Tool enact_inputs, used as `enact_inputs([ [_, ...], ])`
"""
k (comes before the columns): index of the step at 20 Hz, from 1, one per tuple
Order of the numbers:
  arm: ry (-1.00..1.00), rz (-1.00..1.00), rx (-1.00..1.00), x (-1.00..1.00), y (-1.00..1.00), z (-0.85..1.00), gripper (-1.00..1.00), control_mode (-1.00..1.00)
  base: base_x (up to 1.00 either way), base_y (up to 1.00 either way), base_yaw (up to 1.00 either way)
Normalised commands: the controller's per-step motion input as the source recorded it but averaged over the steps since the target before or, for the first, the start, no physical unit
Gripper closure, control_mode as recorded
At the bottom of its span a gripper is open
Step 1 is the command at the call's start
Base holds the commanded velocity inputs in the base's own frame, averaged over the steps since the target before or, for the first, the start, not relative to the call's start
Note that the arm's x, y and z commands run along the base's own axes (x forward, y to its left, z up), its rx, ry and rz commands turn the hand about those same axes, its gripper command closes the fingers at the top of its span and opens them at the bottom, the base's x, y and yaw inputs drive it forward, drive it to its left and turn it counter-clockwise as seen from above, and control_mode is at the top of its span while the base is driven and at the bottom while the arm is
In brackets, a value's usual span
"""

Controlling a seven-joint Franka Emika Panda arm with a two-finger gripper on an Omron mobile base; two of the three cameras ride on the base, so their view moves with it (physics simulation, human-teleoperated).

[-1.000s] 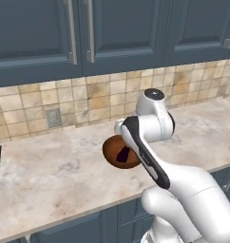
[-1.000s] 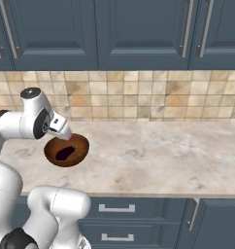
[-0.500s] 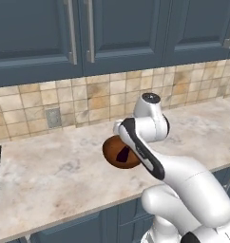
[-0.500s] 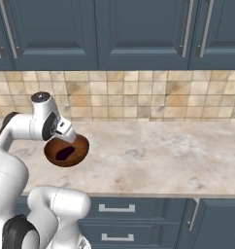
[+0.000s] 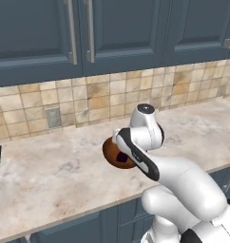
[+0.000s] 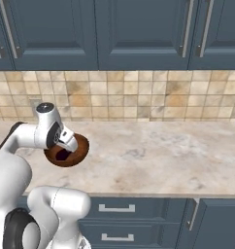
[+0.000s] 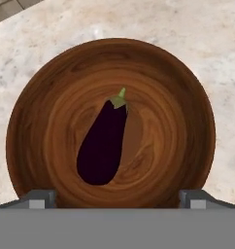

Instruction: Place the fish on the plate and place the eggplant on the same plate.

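So the eggplant (image 7: 103,146) is lying flat in the middle of the brown wooden bowl (image 7: 37,97), which sits on the marble counter (image 5: 50,171). The tool (image 7: 117,198) hangs right above it with its fingers spread wide, nothing held. The skin looks smooth and glossy, so probably slippery (and the thing tapers toward the green stem end). It's likely light and fairly firm. I'd pinch across the fat lower half, square to its long axis, not near the stem.
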Motion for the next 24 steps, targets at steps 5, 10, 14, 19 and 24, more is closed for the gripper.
enact_inputs([
  [5, 0.02, 0.0, 0.0, 0.02, 0.0, -0.1, -1.0, -1.0, 0.0, 0.0, 0.0],
  [10, 0.01, 0.0, 0.0, 0.2, 0.06, 0.0, -1.0, -1.0, 0.0, 0.0, 0.0],
  [14, 0.05, 0.0, 0.0, 0.3, 0.07, -0.13, -1.0, -1.0, 0.0, 0.0, 0.0],
  [19, 0.07, 0.0, 0.0, 0.14, 0.12, -0.22, -1.0, -1.0, 0.0, 0.0, 0.0],
  [24, 0.05, 0.0, 0.0, 0.04, 0.07, -0.24, -1.0, -1.0, 0.0, 0.0, 0.0],
])
